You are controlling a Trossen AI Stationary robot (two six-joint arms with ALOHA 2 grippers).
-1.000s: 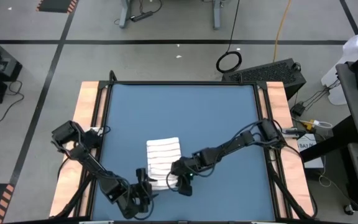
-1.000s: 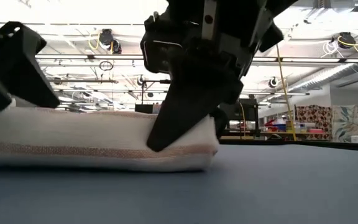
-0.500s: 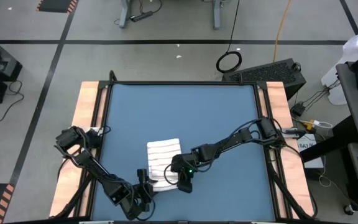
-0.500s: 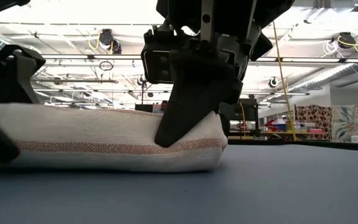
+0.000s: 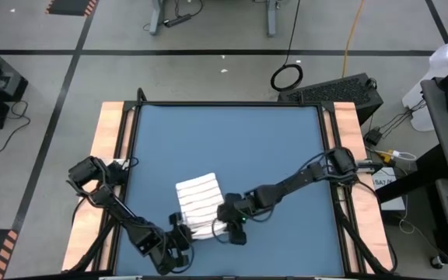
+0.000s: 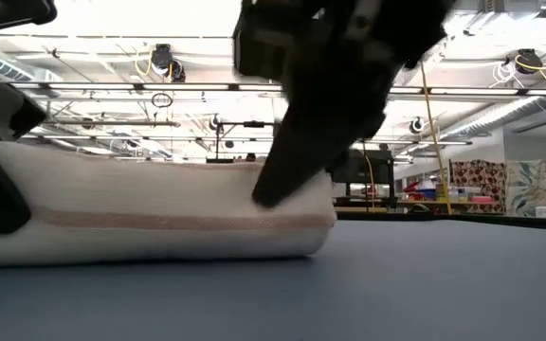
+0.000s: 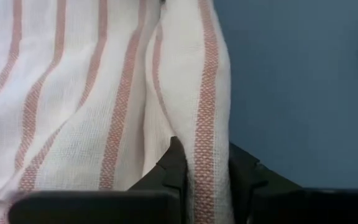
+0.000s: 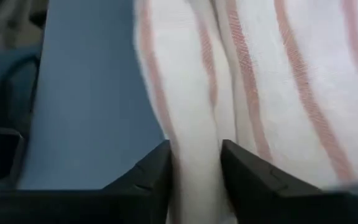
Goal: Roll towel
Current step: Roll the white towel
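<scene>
**Gripping the left end of the towel's near edge**

With the left one pinching the near edge of the towel (image 5: 198, 204) and the right one opening, both grippers sit low at the near side of the blue table (image 5: 232, 140). The towel lies a little left of the table's middle, toward the near edge, as a small striped bundle with its stripes running left to right in the high view.

The left gripper (image 5: 179, 233) is at the towel's near-left corner. In the left wrist view its two dark fingers (image 7: 174, 163) stand on either side of a raised fold of cloth, with a reddish stripe running up the fold between them; the jaws are clamped on that fold, with bare blue table just beside it.

The right gripper (image 5: 230, 227) is at the near-right corner, its arm reaching in from the table's right side. In the right wrist view its fingers (image 8: 157, 168) are opening on either side of a thick ridge of white cloth with reddish stripes, the rest of the towel spreading away on one side and blue table on the other.

In the low view the towel (image 6: 159, 213) shows as a thick, rounded white bundle resting on the table, a faint reddish band along its length. One dark finger (image 6: 301, 156) presses into its upper right end and another dark gripper part covers its left end.
</scene>
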